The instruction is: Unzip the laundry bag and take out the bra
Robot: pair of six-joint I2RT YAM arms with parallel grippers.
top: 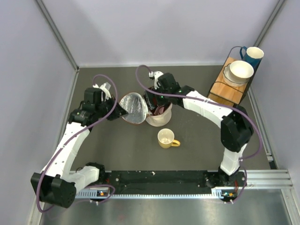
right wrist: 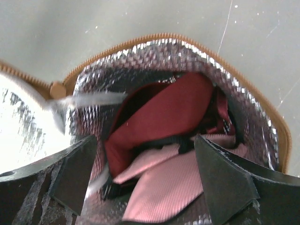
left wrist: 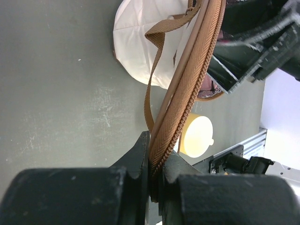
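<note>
- While the left fingers (left wrist: 140,157) pinch the brown rim of the laundry bag (left wrist: 140,42), its lid stands open.
- Wide apart, the right fingers (right wrist: 77,168) flank the bra (right wrist: 168,110), which lies inside the bag.

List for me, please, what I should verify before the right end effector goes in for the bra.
1. Round cream-white mesh laundry bag unzipped, flap folded back: ok.
2. Left end effector shut on the bag's brown zipper trim: ok.
3. Right end effector open over the opening: ok.
4. Dark red fabric bra exposed inside: ok.
5. Pink fabric overlapping the bra, separate item or not: cannot tell.
6. Yellow ceramic mug apart from the bag: ok.
</note>
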